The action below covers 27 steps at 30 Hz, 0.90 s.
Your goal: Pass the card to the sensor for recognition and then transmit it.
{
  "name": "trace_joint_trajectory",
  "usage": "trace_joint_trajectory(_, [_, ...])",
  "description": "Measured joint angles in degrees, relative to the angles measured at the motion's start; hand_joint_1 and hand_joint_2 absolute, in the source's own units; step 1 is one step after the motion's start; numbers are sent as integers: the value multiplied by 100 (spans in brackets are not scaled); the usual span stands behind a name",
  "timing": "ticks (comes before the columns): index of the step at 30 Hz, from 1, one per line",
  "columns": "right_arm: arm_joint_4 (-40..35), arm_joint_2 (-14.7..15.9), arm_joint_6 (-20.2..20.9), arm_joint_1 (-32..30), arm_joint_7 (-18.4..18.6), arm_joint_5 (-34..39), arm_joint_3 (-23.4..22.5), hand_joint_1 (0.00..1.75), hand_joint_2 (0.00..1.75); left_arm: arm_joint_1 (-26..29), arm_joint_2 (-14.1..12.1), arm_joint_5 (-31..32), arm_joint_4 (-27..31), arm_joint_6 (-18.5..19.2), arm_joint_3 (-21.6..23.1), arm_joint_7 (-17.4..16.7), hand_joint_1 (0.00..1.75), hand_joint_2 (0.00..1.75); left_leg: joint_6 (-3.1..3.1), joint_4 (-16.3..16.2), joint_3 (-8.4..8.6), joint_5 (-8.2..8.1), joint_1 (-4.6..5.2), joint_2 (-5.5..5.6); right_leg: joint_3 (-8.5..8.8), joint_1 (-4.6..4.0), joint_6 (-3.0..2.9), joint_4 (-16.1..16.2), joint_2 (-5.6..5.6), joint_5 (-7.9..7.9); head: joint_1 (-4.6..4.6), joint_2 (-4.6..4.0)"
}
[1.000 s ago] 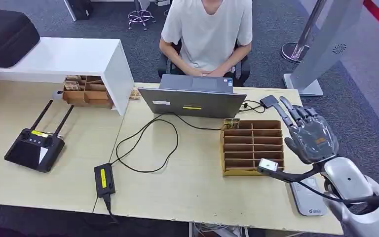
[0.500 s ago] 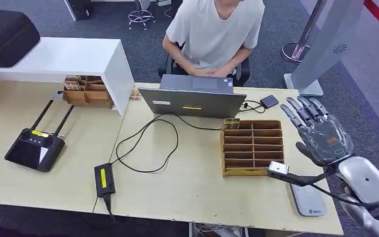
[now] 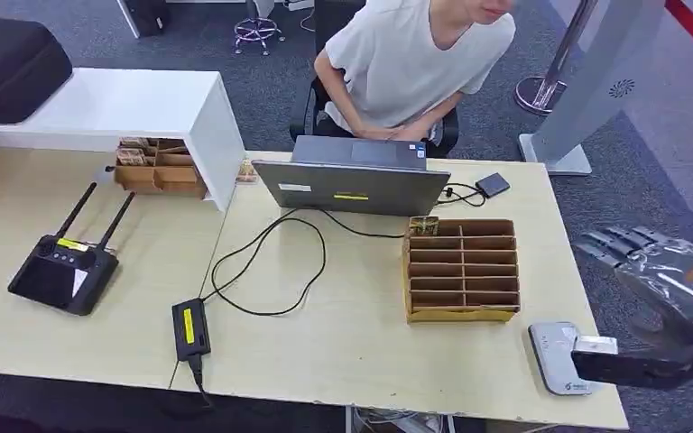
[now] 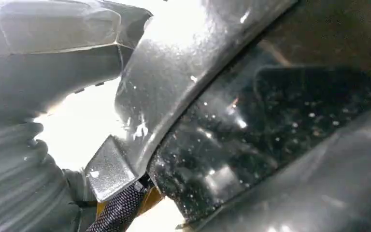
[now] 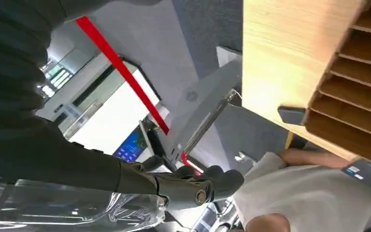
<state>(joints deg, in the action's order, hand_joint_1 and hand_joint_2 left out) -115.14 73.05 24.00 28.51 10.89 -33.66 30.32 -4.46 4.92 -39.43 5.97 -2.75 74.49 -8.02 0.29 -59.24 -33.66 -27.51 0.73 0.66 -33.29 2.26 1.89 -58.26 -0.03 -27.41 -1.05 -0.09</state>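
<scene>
laptop (image 3: pixel 352 185), remote controller (image 3: pixel 61 271), power adapter (image 3: pixel 189 327), seated person (image 3: pixel 411 63)

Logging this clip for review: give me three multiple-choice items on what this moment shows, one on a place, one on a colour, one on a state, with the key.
1. Where does the wooden divider tray stand?
A. On the white shelf unit
B. On the table, in front of the laptop, towards the robot's right
C. On the floor by the chair

2. What colour is the label on the power adapter?
A. Yellow
B. Red
C. Blue

3. What is the right hand doing?
A. Gripping the card reader
B. Holding a card
C. Holding nothing, fingers extended, off the table's right edge

Answers:
1 B, the tray sits on the table just on the near side of the laptop.
2 A, a yellow strip runs along the adapter's black top.
3 C, the head view shows the fingers stretched out with nothing in them, beside the grey card reader, not on it.
</scene>
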Motion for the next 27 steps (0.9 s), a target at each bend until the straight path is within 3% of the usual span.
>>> trace_joint_trajectory(6, [-244,369,0,-27,37,24,66,0,175,3,0,-4,0,-4,0,20,0,175,0,0,1,0,-1,0,2,0,0,-1,0,1,0,0])
trace_joint_trajectory(17, [-450,522,-116,-117,-79,157,140,0,175,8,0,-79,-2,-15,0,39,0,175,0,0,1,0,-1,1,2,0,0,0,-1,0,-2,0])
trace_joint_trajectory(20, [-443,445,-672,-455,-199,-95,208,0,175,9,2,-87,-2,-15,0,52,0,175,0,2,1,0,-3,3,4,-3,1,0,-4,-3,-4,0])
trace_joint_trajectory(22, [-383,230,-1456,-1063,-253,-554,201,0,175,9,0,-87,-2,-15,0,52,0,175,0,1,1,0,-14,7,10,-14,0,2,-9,-3,7,0])
trace_joint_trajectory(24, [-304,-56,-1957,-1672,-323,-1026,147,0,175,9,2,-90,-2,-15,0,52,0,175,0,2,0,0,-14,16,12,-13,0,2,-16,-3,-5,0])
trace_joint_trajectory(27, [-183,-475,-2221,-2341,-376,-1478,35,0,175,10,2,-96,-2,-15,0,52,0,175,0,1,0,0,-10,17,7,-7,-1,1,-18,-5,2,0])
